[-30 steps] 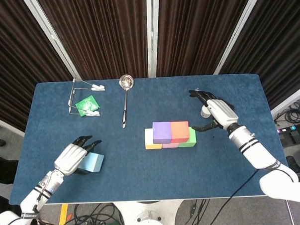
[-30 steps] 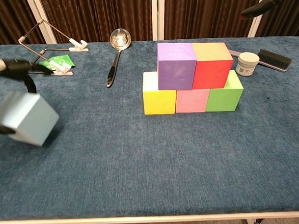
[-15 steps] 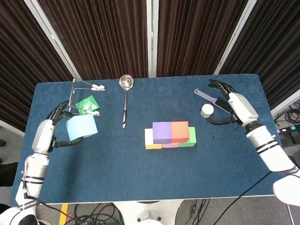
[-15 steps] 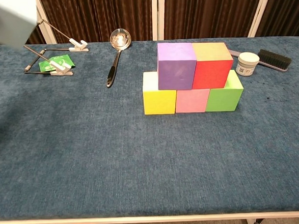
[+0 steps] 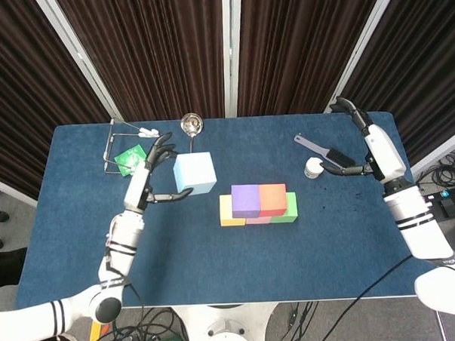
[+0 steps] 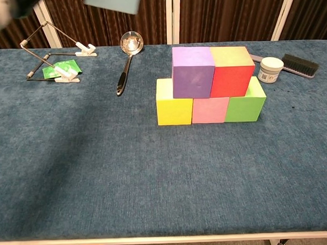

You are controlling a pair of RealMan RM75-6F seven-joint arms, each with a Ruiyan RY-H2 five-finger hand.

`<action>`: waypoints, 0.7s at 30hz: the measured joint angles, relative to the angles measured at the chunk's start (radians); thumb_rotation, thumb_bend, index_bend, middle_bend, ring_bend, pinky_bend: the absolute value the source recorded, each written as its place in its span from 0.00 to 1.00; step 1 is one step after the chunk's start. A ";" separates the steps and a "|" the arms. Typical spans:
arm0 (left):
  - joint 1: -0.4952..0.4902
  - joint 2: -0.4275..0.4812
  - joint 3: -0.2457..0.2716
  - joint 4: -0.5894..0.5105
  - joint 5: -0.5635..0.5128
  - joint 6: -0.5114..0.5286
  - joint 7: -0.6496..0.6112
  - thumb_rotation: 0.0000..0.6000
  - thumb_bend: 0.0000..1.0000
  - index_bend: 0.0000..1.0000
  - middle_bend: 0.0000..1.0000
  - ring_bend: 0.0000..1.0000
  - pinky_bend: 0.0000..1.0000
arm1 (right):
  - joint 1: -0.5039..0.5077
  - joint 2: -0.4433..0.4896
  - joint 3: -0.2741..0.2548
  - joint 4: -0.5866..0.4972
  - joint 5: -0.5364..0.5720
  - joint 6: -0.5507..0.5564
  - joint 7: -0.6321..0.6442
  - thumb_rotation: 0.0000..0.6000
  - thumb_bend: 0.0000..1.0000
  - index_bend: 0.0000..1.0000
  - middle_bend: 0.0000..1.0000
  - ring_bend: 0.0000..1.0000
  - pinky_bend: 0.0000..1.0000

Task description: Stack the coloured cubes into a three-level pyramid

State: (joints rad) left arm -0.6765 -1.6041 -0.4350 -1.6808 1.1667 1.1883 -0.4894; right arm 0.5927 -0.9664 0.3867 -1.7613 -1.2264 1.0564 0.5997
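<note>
My left hand [image 5: 148, 178] grips the light blue cube [image 5: 194, 173] up in the air — the block stack [image 5: 258, 204] sits at four o'clock, nearer this hand. My right hand [image 5: 366, 145] hangs loose, holding nothing.

A blue carpet-topped table [image 5: 217, 277] stands before dark brown pleated curtains [image 5: 162, 52] with white vertical frames [image 5: 231, 49].
</note>
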 measured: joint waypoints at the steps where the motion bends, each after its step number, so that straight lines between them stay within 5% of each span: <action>1: -0.015 -0.019 -0.008 0.016 -0.005 -0.006 0.000 1.00 0.13 0.10 0.52 0.13 0.15 | 0.000 0.000 0.002 -0.001 0.003 0.000 -0.001 1.00 0.04 0.00 0.12 0.00 0.00; 21: -0.192 -0.316 -0.071 0.241 -0.068 -0.051 0.076 1.00 0.12 0.10 0.52 0.13 0.13 | 0.018 -0.039 -0.007 0.058 -0.005 -0.074 0.038 1.00 0.04 0.00 0.15 0.00 0.00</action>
State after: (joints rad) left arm -0.8682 -1.9206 -0.5058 -1.4393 1.0992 1.1369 -0.4136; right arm 0.6107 -1.0049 0.3796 -1.7036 -1.2311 0.9825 0.6381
